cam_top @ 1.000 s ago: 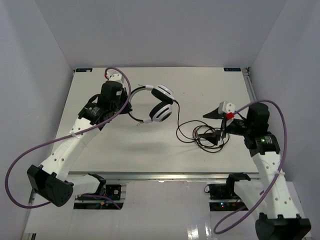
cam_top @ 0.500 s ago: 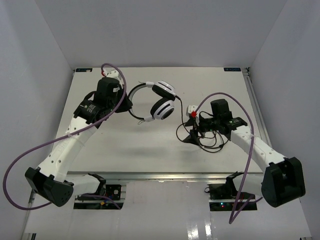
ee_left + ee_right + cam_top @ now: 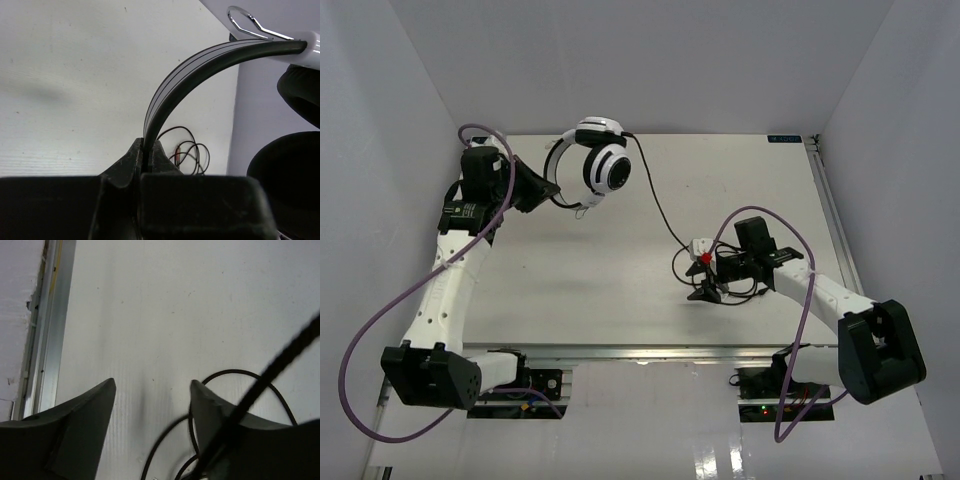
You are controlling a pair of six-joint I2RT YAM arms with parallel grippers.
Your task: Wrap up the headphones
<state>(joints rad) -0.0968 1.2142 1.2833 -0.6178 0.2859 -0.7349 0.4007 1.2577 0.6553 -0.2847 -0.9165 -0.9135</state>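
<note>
Headphones (image 3: 598,165) now hang over the table's (image 3: 570,290) far-left corner, lifted there from mid-table. The left gripper (image 3: 146,150) is clenched on the headband (image 3: 200,62). The right gripper (image 3: 705,290) has dropped beside the coil (image 3: 740,285), jaws apart with nothing between them. The cord (image 3: 655,205) now runs nearly straight from earcup to coil. Judgement: slack is drawn out, winding not begun, and the right gripper must pinch the cord first.

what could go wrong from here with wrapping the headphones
1. The left hand pinches only the thin headband; the headphones might twist or slip out.
2. The cord stretches across to its loops; lifting further may drag them.
3. The right hand is open over tangled loops; closing may catch several strands or none.
</note>
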